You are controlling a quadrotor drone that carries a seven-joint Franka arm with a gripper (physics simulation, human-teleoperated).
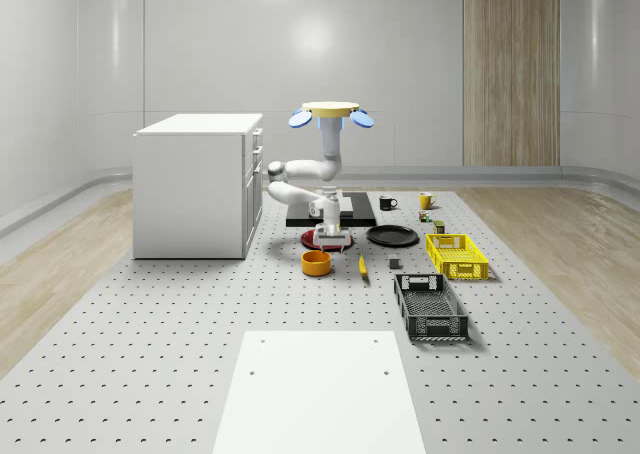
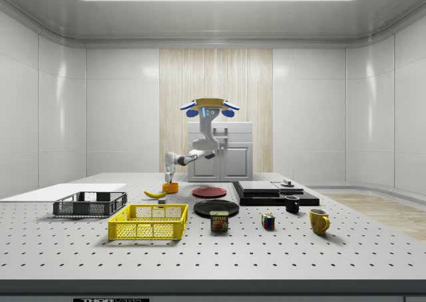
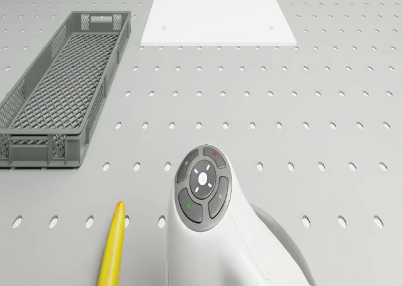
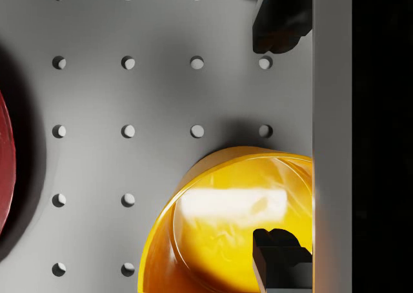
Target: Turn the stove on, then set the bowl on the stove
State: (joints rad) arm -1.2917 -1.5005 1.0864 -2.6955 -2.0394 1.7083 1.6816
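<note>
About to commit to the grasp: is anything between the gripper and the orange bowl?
Nothing visible. In the wrist view the gripper looks straight down at the orange bowl, its fingers apart, with bare table around it. The red plate lies off to one side, clear of the approach.

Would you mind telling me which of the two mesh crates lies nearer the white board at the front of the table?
The dark grey crate. In the whole-scene view it sits just beside the white board, while the yellow crate lies farther back.
</note>
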